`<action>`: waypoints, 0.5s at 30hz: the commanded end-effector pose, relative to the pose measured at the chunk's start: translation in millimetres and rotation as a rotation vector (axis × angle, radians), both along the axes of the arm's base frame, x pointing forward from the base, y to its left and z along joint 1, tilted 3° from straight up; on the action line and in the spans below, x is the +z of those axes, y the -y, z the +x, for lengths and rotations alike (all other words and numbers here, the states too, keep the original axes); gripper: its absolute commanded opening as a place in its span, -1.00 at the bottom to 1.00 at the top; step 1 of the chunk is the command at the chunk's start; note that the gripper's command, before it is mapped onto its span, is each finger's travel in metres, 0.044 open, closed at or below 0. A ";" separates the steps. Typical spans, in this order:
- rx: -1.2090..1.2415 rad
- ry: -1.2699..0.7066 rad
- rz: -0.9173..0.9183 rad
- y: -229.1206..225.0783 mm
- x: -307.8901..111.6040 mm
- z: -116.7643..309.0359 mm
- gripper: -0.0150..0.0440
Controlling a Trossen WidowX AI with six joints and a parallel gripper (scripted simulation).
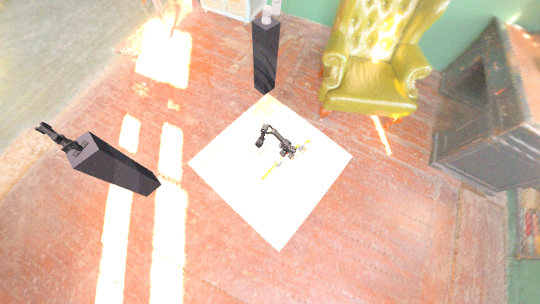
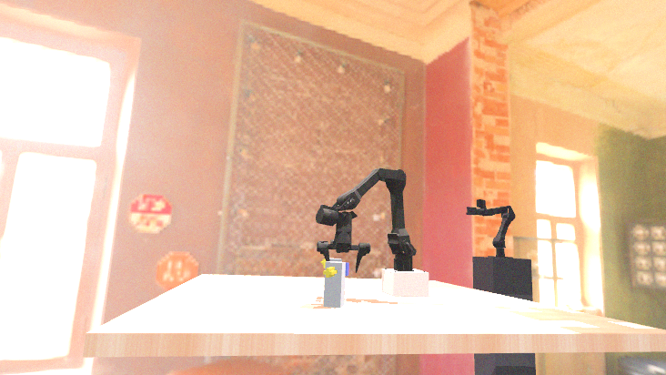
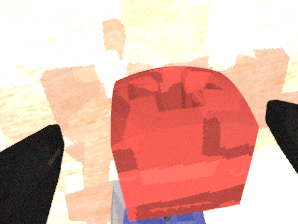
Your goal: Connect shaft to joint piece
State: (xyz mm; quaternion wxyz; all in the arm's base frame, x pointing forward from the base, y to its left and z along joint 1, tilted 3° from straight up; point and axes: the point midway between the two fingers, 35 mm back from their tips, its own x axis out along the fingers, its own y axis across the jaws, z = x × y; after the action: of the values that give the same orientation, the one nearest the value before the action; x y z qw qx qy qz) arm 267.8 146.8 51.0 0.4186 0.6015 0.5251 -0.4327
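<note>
My gripper (image 3: 167, 122) is open, one black finger on each side of the joint piece, and neither finger touches it. In the exterior view the gripper (image 2: 343, 253) hangs spread just above a grey block (image 2: 334, 285) with a yellow shaft end (image 2: 329, 269) on it. In the top view the gripper (image 1: 288, 150) is over the joint, beside the fixed yellow shaft (image 1: 304, 144); the second yellow shaft (image 1: 270, 171) lies nearer the front in its block.
The arm's white base (image 2: 404, 281) stands behind the blocks on the white table (image 1: 272, 171). Two black pillars (image 1: 265, 56) (image 1: 113, 164) with other robot arms stand off the table. A yellow armchair (image 1: 374, 64) and a dark chest (image 1: 490, 113) are farther away.
</note>
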 end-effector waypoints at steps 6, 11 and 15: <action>0.012 0.012 0.039 -0.9 3.1 -0.7 1.00; 0.055 0.020 0.020 -0.8 5.6 -0.1 1.00; 0.182 0.052 -0.009 -2.2 15.5 1.8 1.00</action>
State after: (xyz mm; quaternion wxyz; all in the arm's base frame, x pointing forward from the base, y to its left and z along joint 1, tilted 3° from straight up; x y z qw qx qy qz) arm 266.4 147.7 58.0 0.4399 0.5844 0.5500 -0.4030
